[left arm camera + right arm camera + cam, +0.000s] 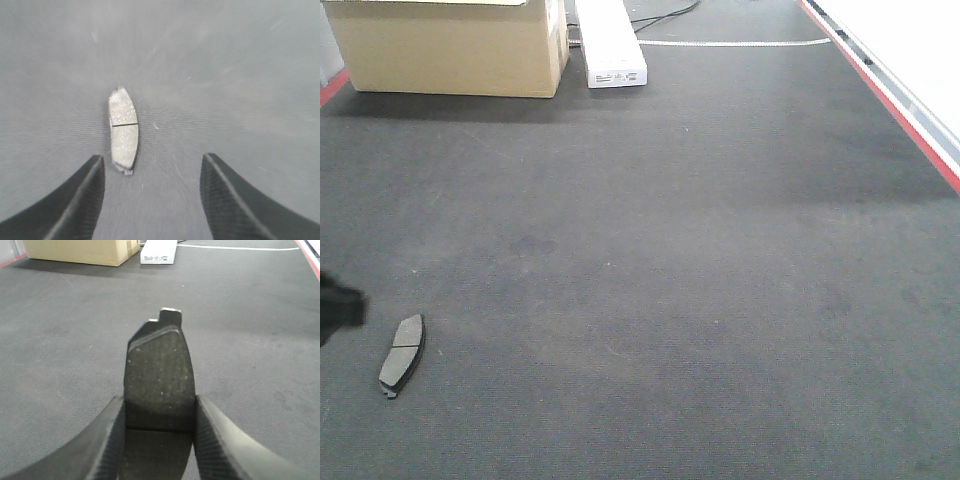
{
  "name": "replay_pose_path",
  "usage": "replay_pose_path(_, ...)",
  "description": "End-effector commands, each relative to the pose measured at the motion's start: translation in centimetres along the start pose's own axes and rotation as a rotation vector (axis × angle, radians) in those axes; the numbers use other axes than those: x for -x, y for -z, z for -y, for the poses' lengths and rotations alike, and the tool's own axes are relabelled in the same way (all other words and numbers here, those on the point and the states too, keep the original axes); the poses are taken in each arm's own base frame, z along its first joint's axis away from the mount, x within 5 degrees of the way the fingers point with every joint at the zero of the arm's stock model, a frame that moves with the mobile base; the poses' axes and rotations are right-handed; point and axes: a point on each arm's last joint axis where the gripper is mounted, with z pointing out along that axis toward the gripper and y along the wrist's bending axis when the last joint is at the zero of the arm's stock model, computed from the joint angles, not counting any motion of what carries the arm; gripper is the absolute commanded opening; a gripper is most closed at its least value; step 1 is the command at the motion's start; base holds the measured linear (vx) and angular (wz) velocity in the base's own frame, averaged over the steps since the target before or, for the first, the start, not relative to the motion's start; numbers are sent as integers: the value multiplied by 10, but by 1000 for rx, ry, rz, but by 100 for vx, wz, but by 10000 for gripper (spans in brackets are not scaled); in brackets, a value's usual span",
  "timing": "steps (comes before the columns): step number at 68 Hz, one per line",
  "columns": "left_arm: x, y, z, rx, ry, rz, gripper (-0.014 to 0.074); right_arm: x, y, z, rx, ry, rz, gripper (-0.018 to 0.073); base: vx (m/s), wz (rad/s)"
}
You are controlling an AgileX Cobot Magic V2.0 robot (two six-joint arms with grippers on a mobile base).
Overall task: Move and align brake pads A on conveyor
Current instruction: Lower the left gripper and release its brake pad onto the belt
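The right gripper (160, 407) clamped a brake pad (160, 360); the left gripper (153, 160) stood open, a loose brake pad (123, 131) ahead of its jaws, off-centre; closing might skew it

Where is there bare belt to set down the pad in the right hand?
The whole middle of the conveyor is bare, from the lying pad across to the red edge strip. Crowded only at the far end: cardboard box, white box.
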Motion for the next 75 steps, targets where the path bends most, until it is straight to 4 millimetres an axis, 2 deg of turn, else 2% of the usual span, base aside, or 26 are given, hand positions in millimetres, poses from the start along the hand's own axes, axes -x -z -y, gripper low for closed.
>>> replay_pose_path(1,-8,29,1,-22,-45,189,418,18,4,1,-12,3,119,-7,0,0)
replay_pose_path(11,-46,63,-3,-31,-72,362,417,18,4,1,-12,3,119,-7,0,0)
replay_pose_path(18,-72,76,-5,-36,-72,433,414,18,4,1,-12,3,119,-7,0,0)
replay_pose_path(27,-93,81,-7,-39,-73,473,414,18,4,1,-12,3,119,-7,0,0)
replay_pose_path(36,-98,83,-8,-42,-70,527,414,18,4,1,-12,3,119,-7,0,0)
replay_pose_path(75,-102,82,-8,-41,-70,498,414,18,4,1,-12,3,119,-7,0,0)
